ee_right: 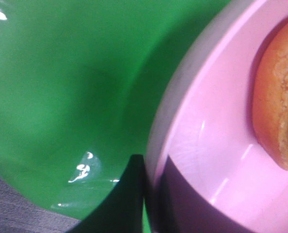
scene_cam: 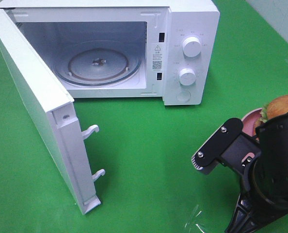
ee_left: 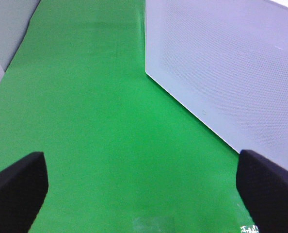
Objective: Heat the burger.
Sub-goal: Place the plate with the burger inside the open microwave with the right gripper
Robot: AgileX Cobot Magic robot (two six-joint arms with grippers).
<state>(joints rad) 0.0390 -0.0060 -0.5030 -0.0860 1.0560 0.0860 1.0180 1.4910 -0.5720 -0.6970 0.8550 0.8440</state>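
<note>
At the right edge of the green table (scene_cam: 149, 160), the burger (scene_cam: 282, 104) sits on a pink plate (ee_right: 207, 121) whose rim the right gripper (ee_right: 151, 165) pinches, while the left gripper (ee_left: 144, 189) stands spread wide near the swung-open microwave door (ee_left: 231, 63).

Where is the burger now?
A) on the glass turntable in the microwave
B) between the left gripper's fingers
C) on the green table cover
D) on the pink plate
D: the burger lies on the pink plate, outside the open microwave.
</note>
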